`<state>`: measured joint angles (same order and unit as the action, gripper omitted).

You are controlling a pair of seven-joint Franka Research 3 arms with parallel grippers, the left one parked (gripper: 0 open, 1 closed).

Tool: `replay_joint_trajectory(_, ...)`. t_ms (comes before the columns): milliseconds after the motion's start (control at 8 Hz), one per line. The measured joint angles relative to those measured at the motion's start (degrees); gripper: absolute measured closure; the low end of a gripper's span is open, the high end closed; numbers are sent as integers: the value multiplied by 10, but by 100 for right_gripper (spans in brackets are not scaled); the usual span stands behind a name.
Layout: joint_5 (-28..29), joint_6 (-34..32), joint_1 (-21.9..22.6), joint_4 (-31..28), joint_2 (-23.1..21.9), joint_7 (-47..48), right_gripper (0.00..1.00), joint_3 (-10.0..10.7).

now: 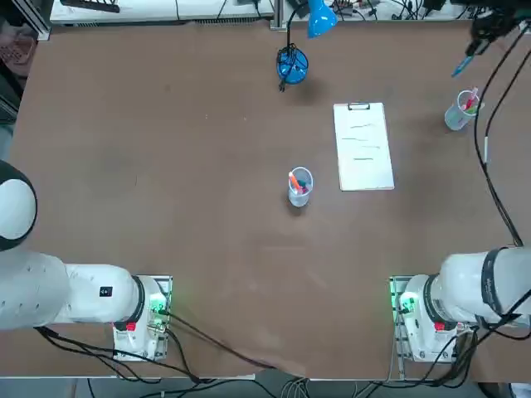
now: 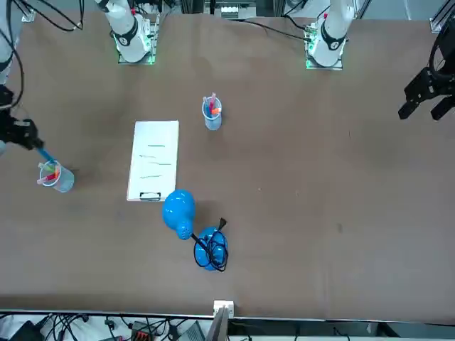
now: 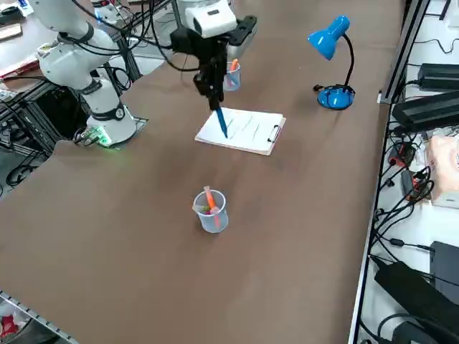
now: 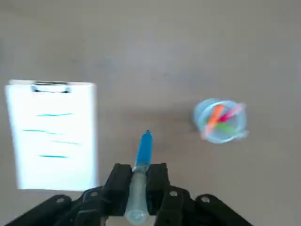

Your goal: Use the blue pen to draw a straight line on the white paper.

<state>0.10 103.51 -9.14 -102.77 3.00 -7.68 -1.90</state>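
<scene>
In the top view, the right hand (image 1: 481,50) is at the upper right of the frame, and it is clenched around the blue pen (image 4: 144,151), gripping its pale, translucent rear part. The pen is slim and bright blue toward its front, where the barrel narrows to a small dark tip; in the top view it slants down and to the left from the hand.

The white paper (image 1: 363,153) lies right of centre in that view, upright and taller than wide, fixed to a clipboard by a dark clip (image 1: 359,106) at its top edge. Four short, roughly horizontal lines (image 4: 53,156) in blue-green mark it, one below another.

Near the frame's upper right, below the pen, a translucent bluish cup (image 1: 459,114) with orange, pink and green pens (image 4: 225,118) stands on the brown tabletop (image 1: 207,232).
</scene>
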Motion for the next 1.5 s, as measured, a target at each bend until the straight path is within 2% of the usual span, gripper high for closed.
replay_joint_trajectory(250,3,-6,88,-37,-8,134,78,-7)
replay_joint_trajectory(375,9,-6,117,-64,-15,161,78,-8)
replay_joint_trajectory(625,24,12,140,-122,-34,169,78,-7)
replay_joint_trajectory(1125,27,145,200,-277,-65,200,78,-7)
replay_joint_trajectory(1500,27,186,212,-327,-73,201,78,-7)
